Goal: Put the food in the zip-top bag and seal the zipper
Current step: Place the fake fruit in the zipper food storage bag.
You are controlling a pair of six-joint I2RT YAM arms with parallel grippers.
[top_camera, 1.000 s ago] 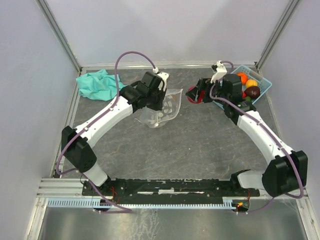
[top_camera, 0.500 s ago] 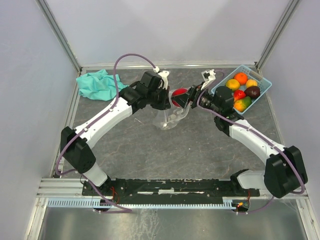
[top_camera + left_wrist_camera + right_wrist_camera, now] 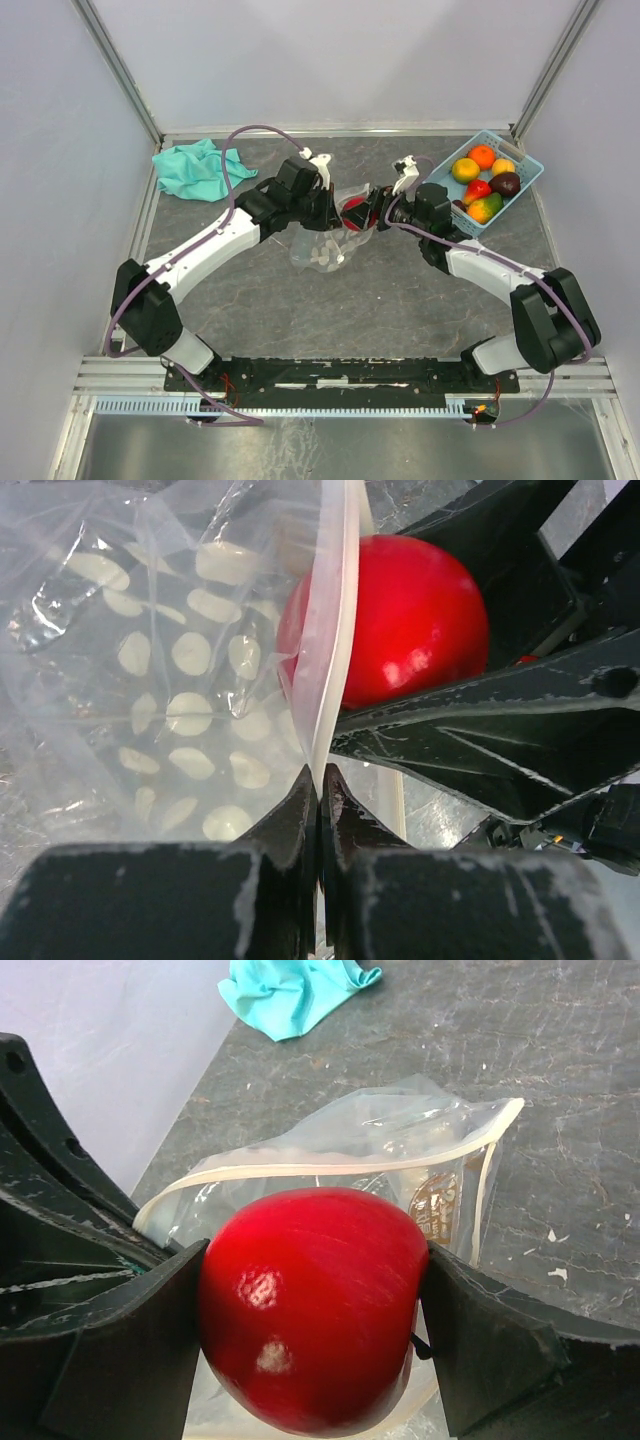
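zip-top bag (image 3: 400, 1135) mouth facing right, toward the red fruit (image 3: 315, 1305)

A: Where is the zip-top bag (image 3: 322, 240)?
B: Mid-frame in the top view, held up off the tabletop (image 3: 400, 300); its zipper (image 3: 335, 630) edge is pinched between the fingers of the left gripper (image 3: 320, 790), which reaches in from the bag's left.
A: And the food?
B: One fruit (image 3: 312, 1300) is clamped in the right gripper (image 3: 368, 213), just right of the bag, at its mouth; whether it is inside the rim I cannot tell.
A: The rest?
B: The other fruits (image 3: 465, 169) lie in the basket (image 3: 520, 149) at upper right, well apart from the bag; the cloth (image 3: 195, 168) lies at upper left, near the tabletop's back edge.
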